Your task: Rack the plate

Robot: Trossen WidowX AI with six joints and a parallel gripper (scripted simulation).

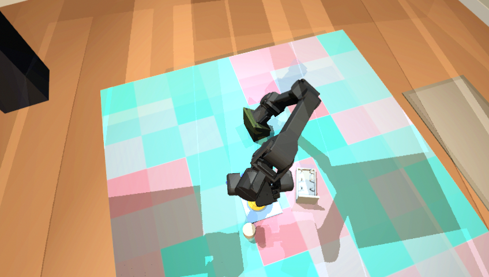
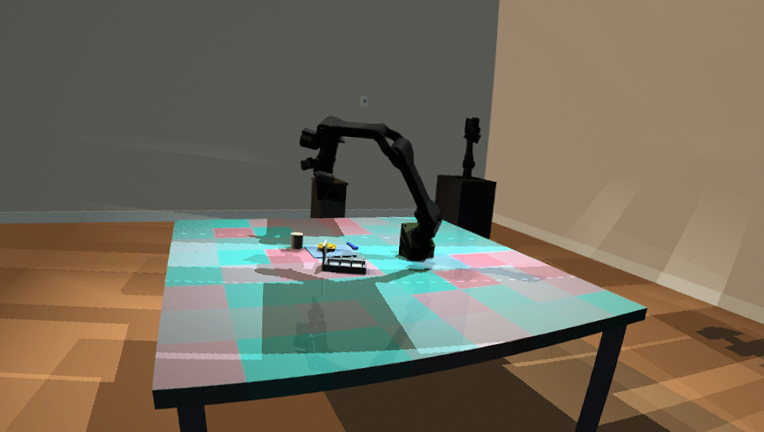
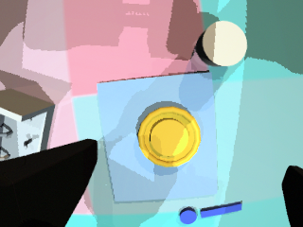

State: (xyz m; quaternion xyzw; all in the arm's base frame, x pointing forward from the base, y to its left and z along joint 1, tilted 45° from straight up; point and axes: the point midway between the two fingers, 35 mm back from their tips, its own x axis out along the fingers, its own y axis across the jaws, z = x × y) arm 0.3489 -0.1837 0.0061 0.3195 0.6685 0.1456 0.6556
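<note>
A small yellow plate [image 3: 169,135] [image 1: 255,206] [image 2: 328,247] lies flat on a light blue mat [image 3: 127,177] [image 1: 273,210]. The arm's wrist hides most of it in the top view. My gripper [image 3: 195,165] [image 1: 254,196] [image 2: 318,177] hangs high above the plate, pointing down, open and empty. Its dark fingers frame the plate left and right in the wrist view. The white dish rack [image 1: 306,185] [image 2: 344,265] [image 3: 22,127] stands beside the mat, apart from the plate.
A cream cup [image 1: 249,230] [image 3: 223,43] [image 2: 295,240] stands just beyond the mat's corner. A blue spoon [image 3: 211,212] [image 2: 351,245] lies by the mat's other side. The checkered table [image 1: 154,113] [image 2: 487,316] carries the arm's base [image 1: 255,127]. Dark pedestals [image 2: 464,204] stand behind.
</note>
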